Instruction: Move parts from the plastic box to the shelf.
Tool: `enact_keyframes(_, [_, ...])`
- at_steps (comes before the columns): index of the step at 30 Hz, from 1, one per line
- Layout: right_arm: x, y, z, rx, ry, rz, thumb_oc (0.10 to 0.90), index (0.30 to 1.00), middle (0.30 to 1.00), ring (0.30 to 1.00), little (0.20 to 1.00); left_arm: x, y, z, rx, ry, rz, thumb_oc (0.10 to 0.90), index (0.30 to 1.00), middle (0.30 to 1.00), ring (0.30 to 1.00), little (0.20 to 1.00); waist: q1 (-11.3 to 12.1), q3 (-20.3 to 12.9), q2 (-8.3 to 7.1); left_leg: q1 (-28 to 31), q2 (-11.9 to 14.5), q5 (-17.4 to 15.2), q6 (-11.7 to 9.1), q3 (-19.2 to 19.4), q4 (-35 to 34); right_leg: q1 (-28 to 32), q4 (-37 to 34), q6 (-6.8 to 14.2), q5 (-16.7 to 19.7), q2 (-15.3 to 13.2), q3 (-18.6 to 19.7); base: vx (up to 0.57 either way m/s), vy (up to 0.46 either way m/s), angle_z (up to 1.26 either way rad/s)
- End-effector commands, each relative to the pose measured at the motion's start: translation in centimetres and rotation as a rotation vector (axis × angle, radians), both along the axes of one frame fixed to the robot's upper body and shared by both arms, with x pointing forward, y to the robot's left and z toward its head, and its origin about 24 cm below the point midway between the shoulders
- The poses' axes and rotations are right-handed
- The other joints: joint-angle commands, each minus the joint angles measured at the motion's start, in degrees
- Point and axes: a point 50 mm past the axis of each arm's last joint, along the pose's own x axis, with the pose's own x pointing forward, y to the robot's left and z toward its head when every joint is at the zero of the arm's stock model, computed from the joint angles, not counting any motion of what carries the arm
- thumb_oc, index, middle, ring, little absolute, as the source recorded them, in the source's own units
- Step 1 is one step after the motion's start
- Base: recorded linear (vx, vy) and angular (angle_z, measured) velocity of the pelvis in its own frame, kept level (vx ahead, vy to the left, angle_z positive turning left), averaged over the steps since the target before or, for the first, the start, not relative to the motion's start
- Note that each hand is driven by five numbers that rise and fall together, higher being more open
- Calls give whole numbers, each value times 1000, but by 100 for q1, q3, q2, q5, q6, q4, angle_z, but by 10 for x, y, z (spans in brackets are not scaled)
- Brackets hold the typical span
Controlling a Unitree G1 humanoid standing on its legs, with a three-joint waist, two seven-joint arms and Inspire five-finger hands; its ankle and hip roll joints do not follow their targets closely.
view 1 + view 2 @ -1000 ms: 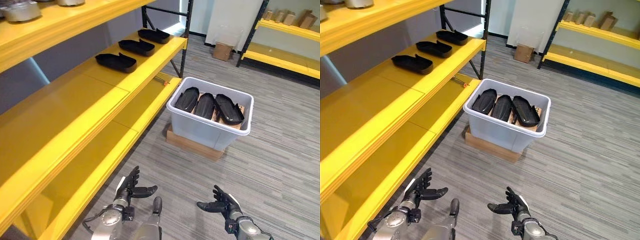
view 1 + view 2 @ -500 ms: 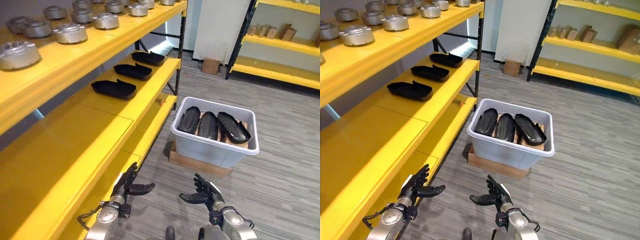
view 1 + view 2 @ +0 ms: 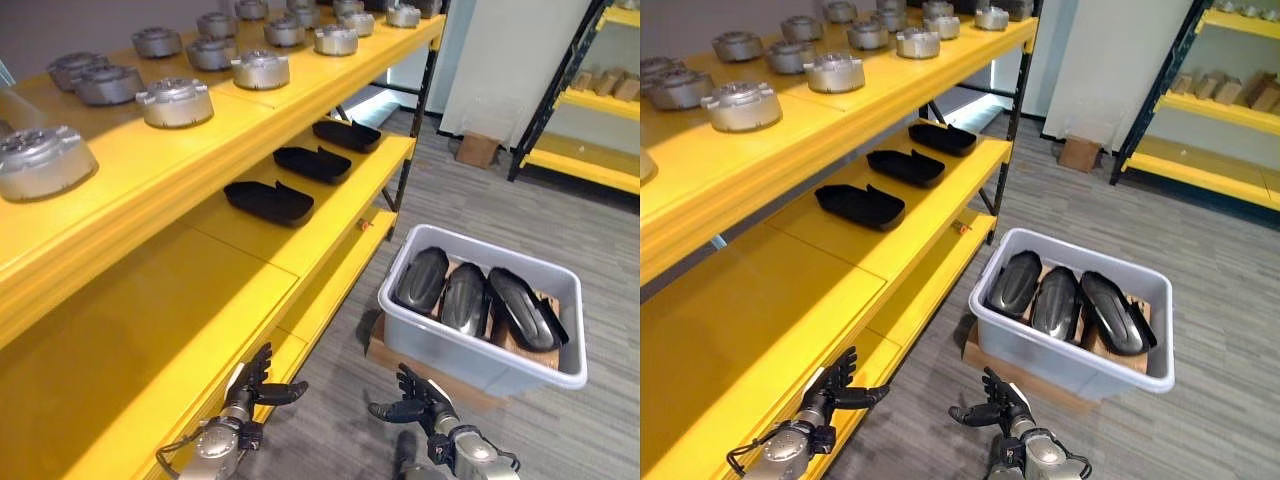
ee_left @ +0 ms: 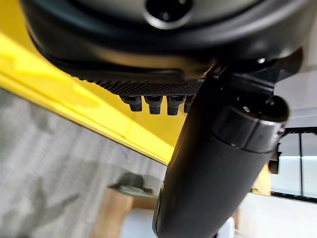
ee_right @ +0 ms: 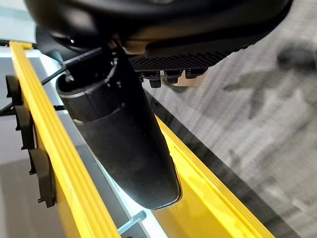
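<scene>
Nearest you: left hand [image 3: 243, 395] and right hand [image 3: 422, 402], high over grey plank floor [image 3: 600, 200], fingers spread, holding nothing. Risk, as judgement: left hand sits close to yellow shelf edge [image 3: 330, 300]; a forward swing could clip it. Next out: grey plastic box [image 3: 480, 355] on wooden block, three black oval shell parts [image 3: 468, 297] lying inside, packed touching; lifting one may drag a neighbour. Farther: middle yellow shelf [image 3: 170, 300], three black parts [image 3: 268, 199] in row; silver round castings [image 3: 175, 100] on shelf above. Far: small cardboard box [image 3: 476, 148].
</scene>
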Motion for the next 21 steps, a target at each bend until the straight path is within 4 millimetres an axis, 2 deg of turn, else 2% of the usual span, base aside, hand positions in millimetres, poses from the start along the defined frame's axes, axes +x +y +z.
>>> enact_keyframes(1, [39,2,38,29,-232,26,900,1000,1000,1000,1000,38,-7,41,-7,-249,-54,900,1000,1000,1000,1000,82,-219,90,-82,1688,-85,-864,-330,648,277,-161,809,-144,-569,337,180,-249,2])
enact_keyframes(2, [39,2,38,29,-232,26,900,1000,1000,1000,1000,38,-7,41,-7,-249,-54,900,1000,1000,1000,1000,77,-223,94,-90,1692,-89,-866,-336,654,274,-160,807,-147,-566,331,173,-238,-21])
enact_keyframes(4, [40,1,40,30,-244,34,900,1000,1000,1000,1000,40,-11,44,-25,-261,-57,900,1000,1000,1000,1000,84,-207,78,-226,1777,270,-937,-422,1055,379,-161,679,-285,-381,323,187,-305,-26])
enact_keyframes(5, [40,-4,39,23,-237,17,900,1000,1000,1000,1000,41,-14,44,-42,-259,-64,900,1000,1000,1000,1000,188,-64,-74,-952,1829,1070,-971,-482,2507,730,-311,433,-501,-217,394,172,-352,-24])
enact_keyframes(6, [40,-4,39,23,-237,16,900,1000,1000,1000,1000,41,-14,44,-42,-259,-64,900,1000,1000,1000,1000,175,-71,-69,-998,1831,1047,-972,-504,2563,719,-312,432,-498,-214,379,128,-382,-31])
enact_keyframes(7, [41,-6,41,16,-244,12,900,1000,1000,1000,1000,41,-15,45,-43,-258,-70,900,1000,1000,1000,1000,245,52,-163,-1294,1796,1210,-893,-491,3024,860,-356,340,-560,-199,402,28,-178,-52])
enact_keyframes(8, [42,-7,41,11,-248,8,900,1000,1000,1000,1000,41,-16,44,-44,-255,-74,900,1000,1000,1000,1000,291,136,-224,-1480,1750,1199,-811,-475,3291,966,-408,296,-591,-194,426,81,-234,-36])
enact_keyframes(10, [42,-9,42,5,-251,5,900,1000,1000,1000,1000,41,-16,44,-43,-253,-75,900,1000,1000,1000,1000,327,182,-246,-1631,1732,1109,-754,-421,3344,1059,-467,279,-623,-182,445,104,-109,-42])
enact_keyframes(11, [43,-12,44,-5,-259,-1,900,1000,1000,1000,1000,39,-18,44,-43,-249,-83,900,1000,1000,1000,1000,446,254,-297,-2037,1414,647,-691,-366,2995,1197,-553,308,-664,-213,519,95,-47,-45])
enact_keyframes(12, [43,-12,44,-5,-259,-1,900,1000,1000,1000,1000,39,-18,44,-43,-249,-83,900,1000,1000,1000,1000,446,254,-297,-2037,1414,647,-691,-366,2995,1197,-553,308,-664,-213,519,196,-25,-34])
enact_keyframes(13, [43,-14,44,-7,-260,-6,900,1000,1000,1000,1000,36,-16,42,-41,-243,-74,900,1000,1000,1000,1000,485,216,-277,-2075,1219,279,-647,-320,2315,1215,-587,361,-717,-196,565,150,51,-4])
enact_keyframes(14, [43,-14,44,-8,-259,-5,900,1000,1000,1000,1000,35,-16,41,-38,-241,-77,900,1000,1000,1000,1000,505,178,-251,-2135,1127,209,-644,-373,1706,1216,-603,388,-729,-177,578,203,70,-5])
enact_keyframes(16, [41,-14,42,-14,-254,-1,900,1000,1000,1000,1000,34,-14,39,-26,-233,-77,900,1000,1000,1000,1000,560,148,-181,-2102,999,475,-648,-508,837,1310,-607,392,-806,-106,631,125,55,-9])
enact_keyframes(17, [41,-14,42,-14,-254,-1,900,1000,1000,1000,1000,34,-14,39,-26,-233,-77,900,1000,1000,1000,1000,562,154,-181,-2090,999,480,-648,-506,826,1317,-607,392,-806,-107,633,137,72,-21])
enact_keyframes(18, [38,-12,40,-10,-245,7,900,1000,1000,1000,1000,34,-13,39,-21,-235,-74,900,1000,1000,1000,1000,562,103,-110,-2072,946,639,-625,-474,623,1386,-557,390,-896,-46,667,136,90,-27])
enact_keyframes(21, [29,-6,33,-3,-212,23,900,1000,1000,1000,1000,32,-13,38,-12,-232,-83,900,1000,1000,1000,1000,527,3,-67,-1709,947,622,-571,-496,214,1453,-450,425,-975,-76,695,168,121,-51])
